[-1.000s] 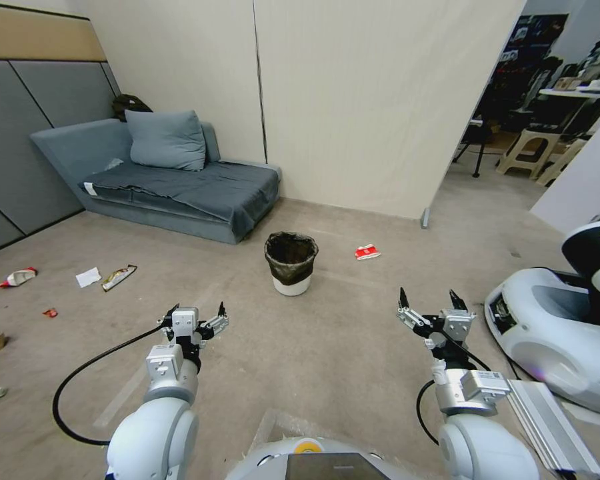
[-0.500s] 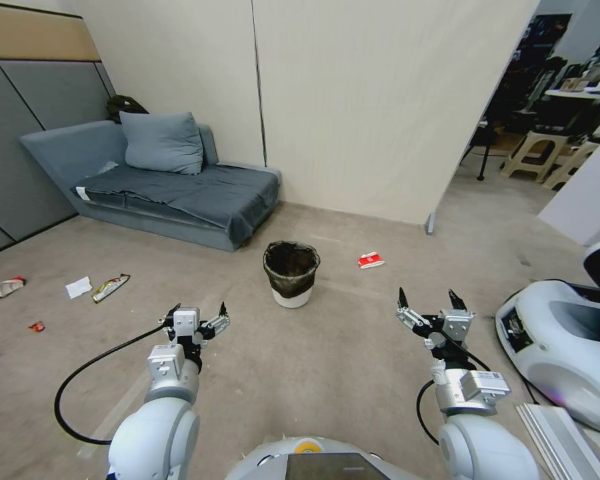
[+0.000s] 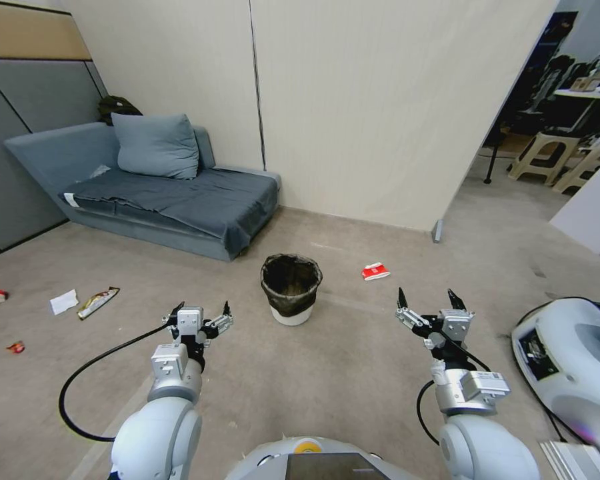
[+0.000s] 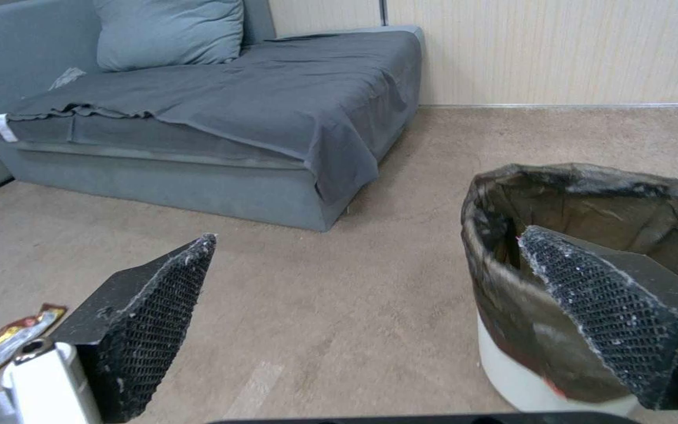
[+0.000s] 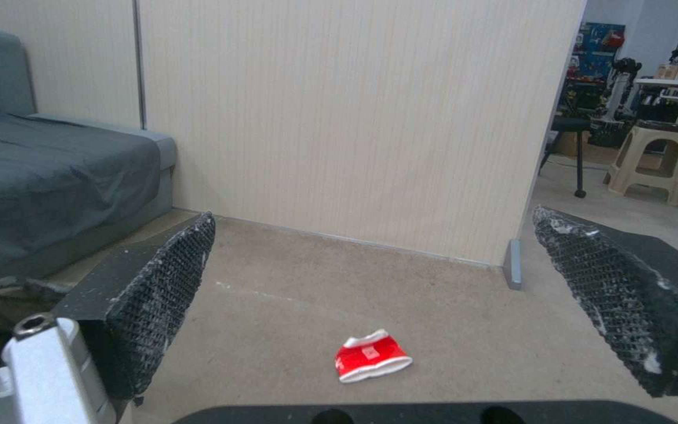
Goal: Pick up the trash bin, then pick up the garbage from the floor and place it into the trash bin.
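Bin (image 3: 291,289) stands upright on the floor, midway ahead of both arms, dark liner folded over its rim, near the sofa (image 3: 173,200). Left gripper (image 3: 202,317) held above the floor, jaws wide, nothing in them. Right gripper (image 3: 427,302) likewise wide and empty. Red wrapper (image 3: 375,271) lies right of the bin; more litter (image 3: 97,301) lies well left.

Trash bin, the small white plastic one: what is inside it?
The small white plastic trash bin holds a dark brown-black plastic liner bag, folded over its rim. No litter shows on the visible inner walls; the bottom is hidden.
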Robot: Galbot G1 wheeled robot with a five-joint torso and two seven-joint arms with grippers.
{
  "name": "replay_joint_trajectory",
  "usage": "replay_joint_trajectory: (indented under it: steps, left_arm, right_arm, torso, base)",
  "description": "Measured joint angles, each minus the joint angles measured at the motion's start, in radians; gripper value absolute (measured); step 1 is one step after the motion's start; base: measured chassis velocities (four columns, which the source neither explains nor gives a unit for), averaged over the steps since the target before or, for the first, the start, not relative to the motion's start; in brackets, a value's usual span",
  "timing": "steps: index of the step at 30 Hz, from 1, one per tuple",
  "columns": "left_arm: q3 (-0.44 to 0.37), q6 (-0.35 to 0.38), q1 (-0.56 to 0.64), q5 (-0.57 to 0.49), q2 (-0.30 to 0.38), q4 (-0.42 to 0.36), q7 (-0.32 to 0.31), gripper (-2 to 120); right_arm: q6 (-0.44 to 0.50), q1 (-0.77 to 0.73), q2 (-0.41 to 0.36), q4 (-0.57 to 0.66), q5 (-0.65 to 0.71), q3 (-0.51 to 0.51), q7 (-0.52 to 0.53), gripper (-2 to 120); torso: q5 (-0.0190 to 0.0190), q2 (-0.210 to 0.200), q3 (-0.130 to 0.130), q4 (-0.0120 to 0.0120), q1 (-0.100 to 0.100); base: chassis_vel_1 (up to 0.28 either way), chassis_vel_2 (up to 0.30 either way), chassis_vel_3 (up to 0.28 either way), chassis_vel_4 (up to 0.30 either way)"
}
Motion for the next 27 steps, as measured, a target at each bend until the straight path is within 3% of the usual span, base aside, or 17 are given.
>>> replay_joint_trajectory:
  steps: [27]
  left_arm:
    - [0.014, 0.003, 0.004, -0.002, -0.004, 0.000, 0.005, 100]
  right_arm:
    - [0.013, -0.003, 0.000, -0.001, -0.001, -0.004, 0.000, 100]
  torso:
    - [0.0000, 0.000, 0.000, 0.0001, 0.000]
  base:
    - [-0.152, 0.148, 0.146, -0.154]
